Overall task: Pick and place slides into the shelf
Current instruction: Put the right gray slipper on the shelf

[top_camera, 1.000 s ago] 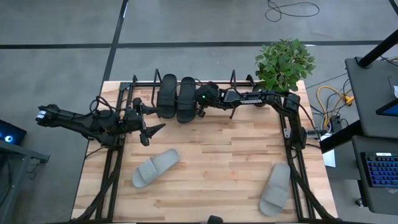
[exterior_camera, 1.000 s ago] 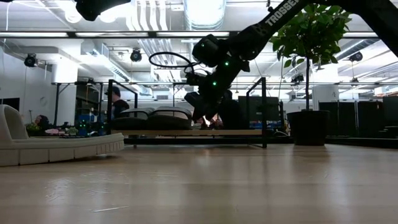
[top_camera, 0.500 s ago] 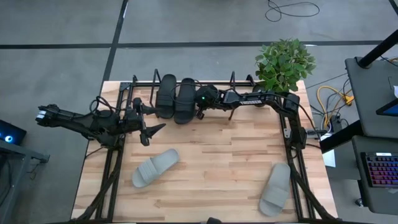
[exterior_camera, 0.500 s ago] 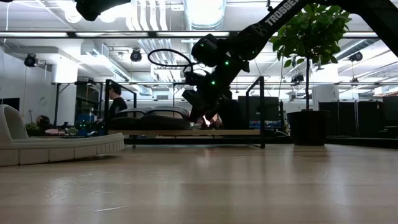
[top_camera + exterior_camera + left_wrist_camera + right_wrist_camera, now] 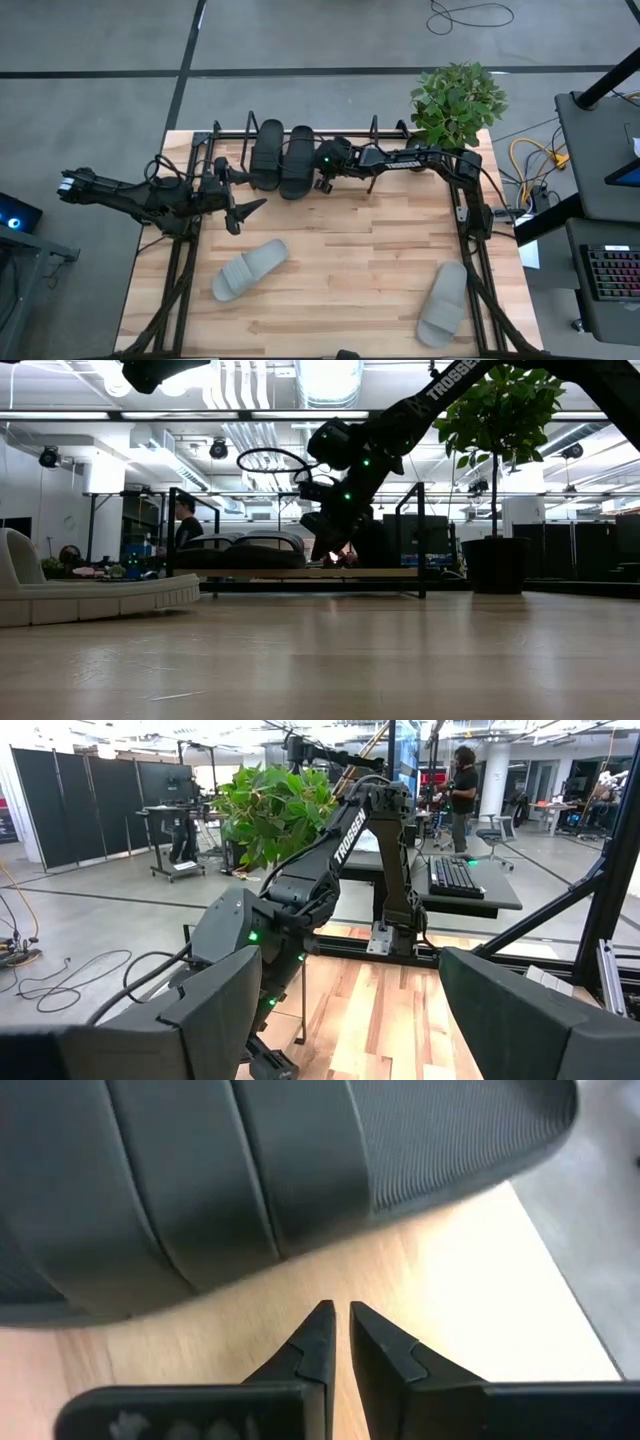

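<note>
Your right gripper [image 5: 338,1320], fingers nearly together and holding nothing, hangs beside two dark slides [image 5: 282,158] on the shelf [image 5: 375,127], your left gripper [image 5: 240,214] waits wide open and empty, two light grey slides [image 5: 249,268] lie on the table [image 5: 350,260], and "TROSSEN" marks the arm [image 5: 345,830].

Shelf [image 5: 225,140] being seen along upper edge of table [image 5: 340,250], upper centre of high frame. Two slides [image 5: 283,158] lying side by side on shelf, touching. Right gripper [image 5: 318,180] being positioned just right of these, at shelf's front edge. Left gripper [image 5: 248,212] being held lower left of shelf, apart from it. Third slide [image 5: 249,269] lying on table at lower left; fourth slide [image 5: 443,303] at lower right. Plant [image 5: 458,103] standing at upper right corner.
</note>
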### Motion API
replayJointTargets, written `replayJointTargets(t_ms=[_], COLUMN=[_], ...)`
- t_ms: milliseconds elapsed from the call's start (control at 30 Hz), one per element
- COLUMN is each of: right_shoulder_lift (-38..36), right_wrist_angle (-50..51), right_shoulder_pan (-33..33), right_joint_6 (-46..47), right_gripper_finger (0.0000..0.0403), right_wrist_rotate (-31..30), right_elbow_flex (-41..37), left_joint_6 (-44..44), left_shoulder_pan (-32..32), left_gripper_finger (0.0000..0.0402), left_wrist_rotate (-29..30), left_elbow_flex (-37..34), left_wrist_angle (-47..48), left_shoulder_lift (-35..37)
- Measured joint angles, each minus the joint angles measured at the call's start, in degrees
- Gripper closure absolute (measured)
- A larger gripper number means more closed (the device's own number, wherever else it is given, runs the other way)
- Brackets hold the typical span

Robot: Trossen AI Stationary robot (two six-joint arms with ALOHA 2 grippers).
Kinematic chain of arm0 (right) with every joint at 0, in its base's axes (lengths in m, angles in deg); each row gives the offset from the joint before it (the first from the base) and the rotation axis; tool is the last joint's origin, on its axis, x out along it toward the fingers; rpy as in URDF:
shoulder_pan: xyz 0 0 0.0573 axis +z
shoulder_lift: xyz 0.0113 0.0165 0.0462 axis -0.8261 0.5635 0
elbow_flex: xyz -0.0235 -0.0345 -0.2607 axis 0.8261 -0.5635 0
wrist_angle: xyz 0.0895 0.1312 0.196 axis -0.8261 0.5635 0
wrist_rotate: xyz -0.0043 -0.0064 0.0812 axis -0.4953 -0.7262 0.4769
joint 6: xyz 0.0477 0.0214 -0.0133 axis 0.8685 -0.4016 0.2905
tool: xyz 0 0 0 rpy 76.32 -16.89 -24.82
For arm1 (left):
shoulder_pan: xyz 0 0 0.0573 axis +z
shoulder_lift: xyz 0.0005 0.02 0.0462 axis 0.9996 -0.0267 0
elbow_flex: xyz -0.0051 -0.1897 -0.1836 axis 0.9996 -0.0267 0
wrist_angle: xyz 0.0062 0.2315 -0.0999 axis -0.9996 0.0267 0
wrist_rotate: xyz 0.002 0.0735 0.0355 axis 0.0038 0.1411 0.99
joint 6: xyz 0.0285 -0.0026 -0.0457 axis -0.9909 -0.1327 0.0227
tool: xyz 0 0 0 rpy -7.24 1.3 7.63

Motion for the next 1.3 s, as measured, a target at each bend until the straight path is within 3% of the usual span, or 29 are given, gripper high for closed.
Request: replayJointTargets(t_ms=[200, 433, 633, 833, 1100, 1300], right_shoulder_lift=[-2.2, -12.1, -20.7, -28.2, -34.3, -36.6], right_wrist_angle=[6.8, 7.6, 2.6, -3.2, -3.6, -6.8], right_shoulder_pan=[2.1, 7.9, 15.8, 26.2, 38.0, 41.2], right_joint_6=[2.7, 1.3, 2.2, 3.6, 2.0, 1.9], right_gripper_finger=[0.0357, 0.0349, 0.0349, 0.0349, 0.0349, 0.0349], right_wrist_rotate=[-0.2, 0.0, 8.1, 8.3, -2.8, -8.1], right_elbow_flex=[4.1, 4.6, 0.7, -5.7, -13.5, -19.4], left_joint_6=[0.0, -2.1, -3.2, -3.1, -3.0, -3.0], left_shoulder_pan=[0.0, 0.0, 0.0, 0.0, 0.0, 0.0], left_gripper_finger=[0.0109, 0.0109, 0.0109, 0.0109, 0.0109, 0.0109], left_wrist_rotate=[0.0, 0.0, 0.0, -0.1, -0.1, 0.0], left_elbow_flex=[0.0, 0.0, 0.0, 0.0, 0.0, 0.0], left_wrist_angle=[0.0, -1.7, -1.5, -1.7, -1.8, -4.6], left_shoulder_lift=[0.0, 0.2, 0.1, -0.1, -1.3, -2.9])
